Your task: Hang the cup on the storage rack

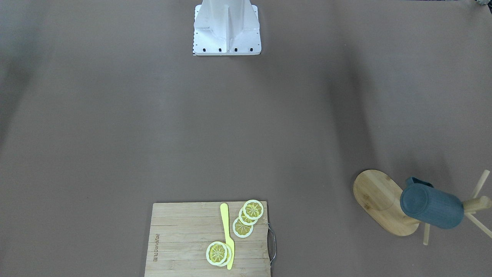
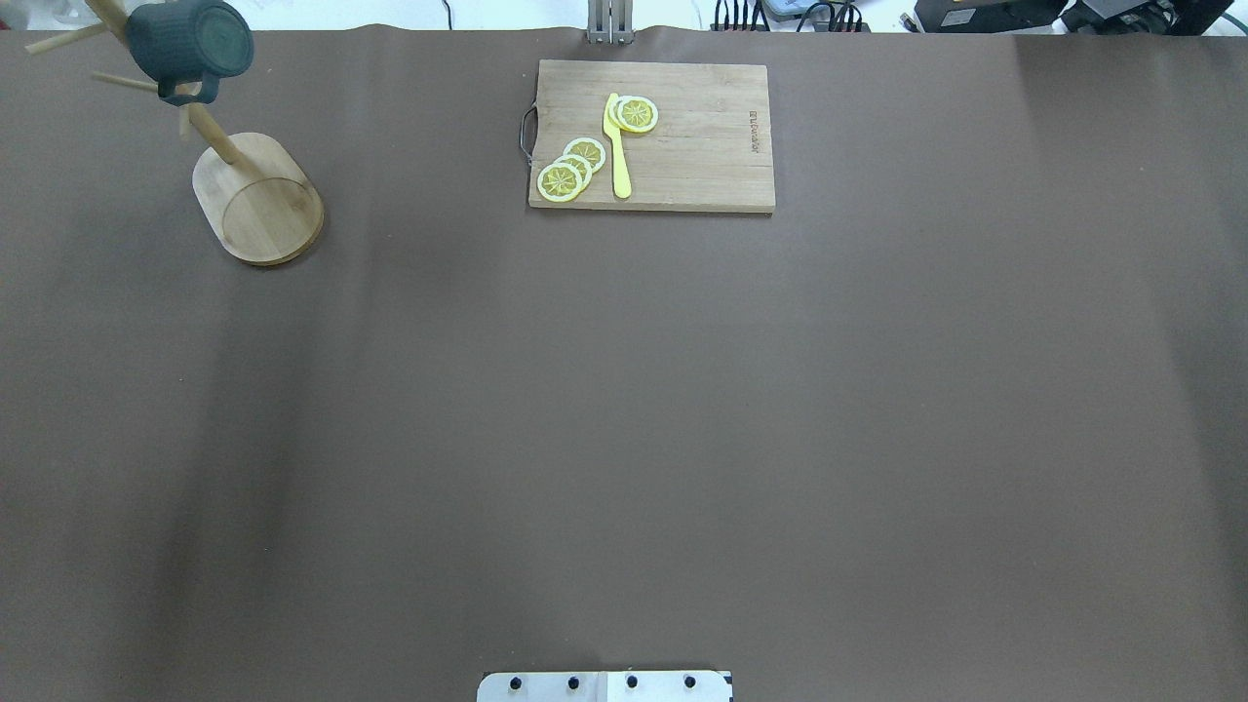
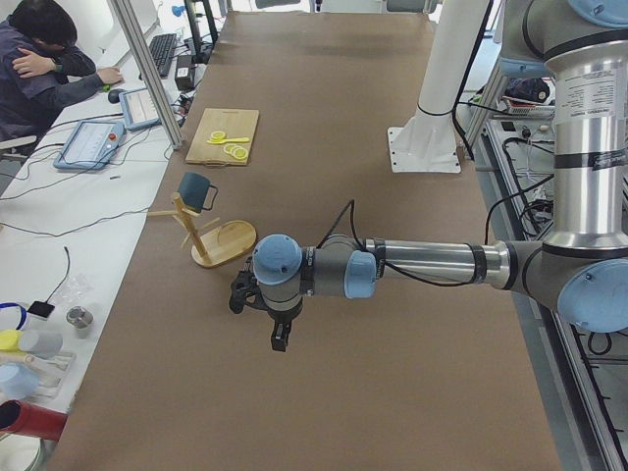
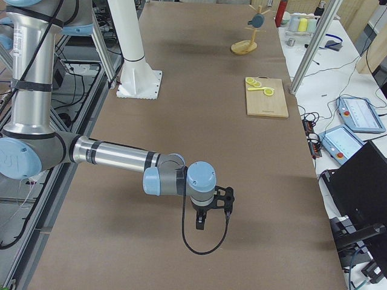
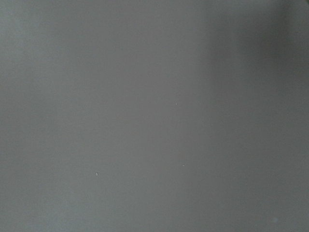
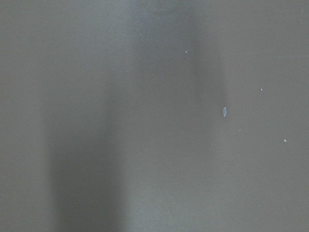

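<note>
Overhead exterior gives us the relation that matters. The storage rack (image 2: 258,200) stands at the bench's far left corner, as the robot faces it. The cup (image 2: 190,39) hangs mouth-down over one of the pegs, off the bench surface. Its long axis is tilted well away from upright. The closed bottom is turned up toward us and the mouth is out of our sight.

Neither arm enters this view or the front-facing one, and both wrist cameras show only bare brown bench cover.

From the left end of the bench we see the left gripper (image 3: 278,339) pointing down over open bench. It is apart from the rack and touches nothing. The cup lies from it toward the far long edge. From the right end we see the right gripper (image 4: 200,223) pointing down near the right end, well apart from the rack at the opposite end. We therefore judge the left arm to be the nearer.

Whether either gripper's jaws are spread or closed we cannot tell from these side views. Neither seems to carry anything.

We judge the hanging done, so any coming move needs only to keep clear of the pegs.

A cutting board (image 2: 682,166) with lemon slices (image 2: 575,166) lies along the far edge, near its middle.
</note>
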